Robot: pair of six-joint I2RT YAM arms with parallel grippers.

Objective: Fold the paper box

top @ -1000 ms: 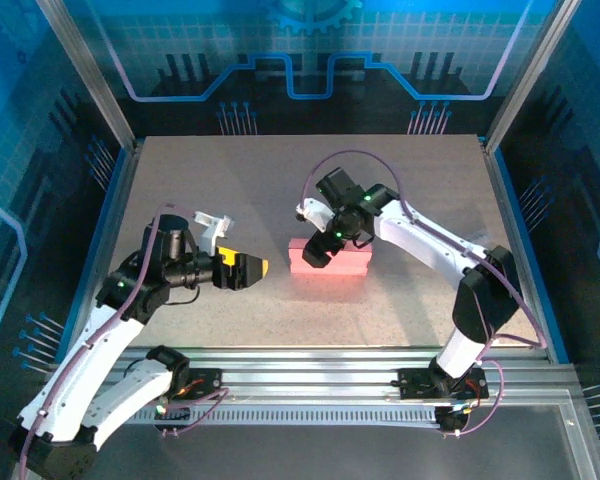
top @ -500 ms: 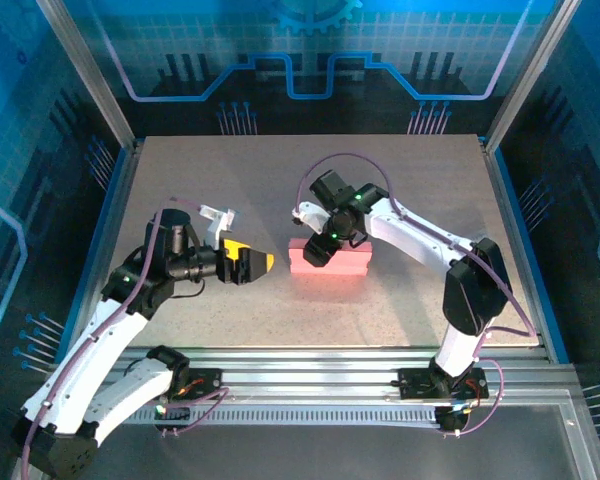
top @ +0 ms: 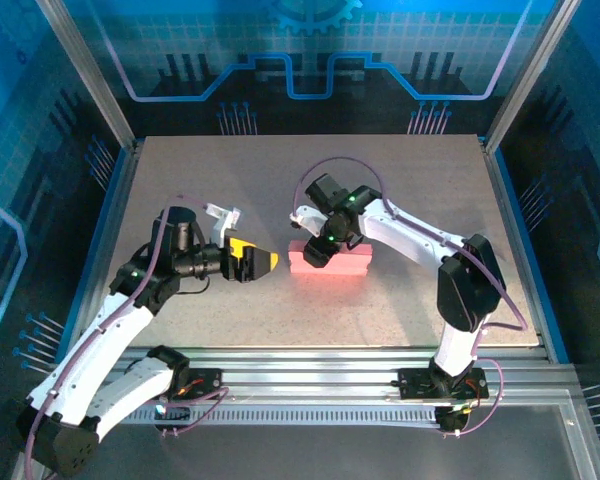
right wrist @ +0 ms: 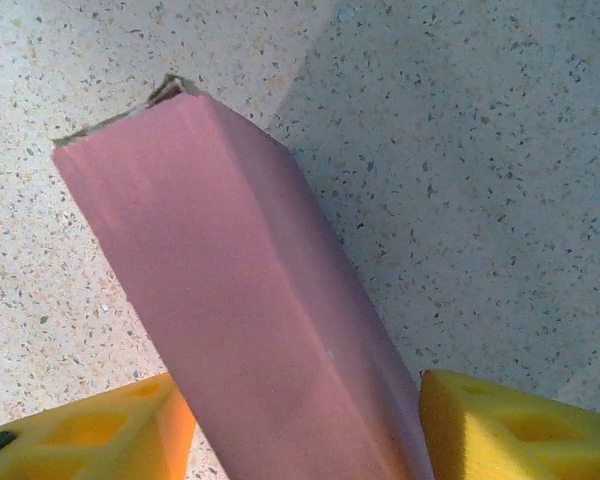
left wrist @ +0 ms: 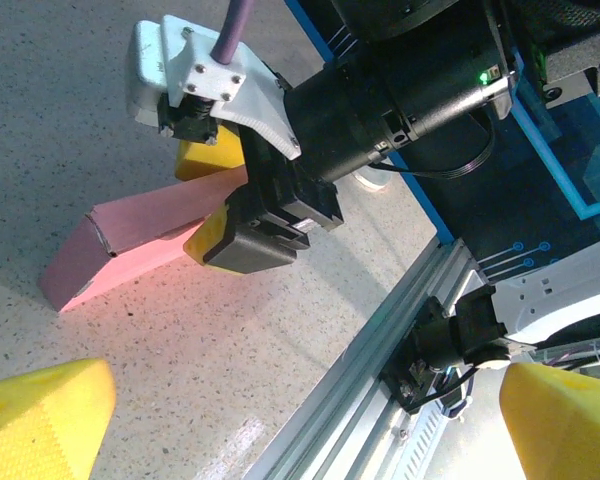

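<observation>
Left arm [top: 110, 320]: stretched forward and inward, wrist level, high over the bench [top: 380, 180].
Left fingers [top: 252, 262]: spread fully wide, nothing between them; tips aimed at the paper box [top: 348, 262], apart from it.
Right arm [top: 420, 240]: elbow bent, reaching left, wrist tipped down.
Right fingers [right wrist: 90, 430]: partly closed, one yellow pad against each long side of the paper box.
Paper box: pink, lying on the bench, middle between the right fingers.
Bench: speckled beige; aluminium rail [top: 360, 360] at near edge.
Room: blue circuit-pattern panels [top: 310, 40].
</observation>
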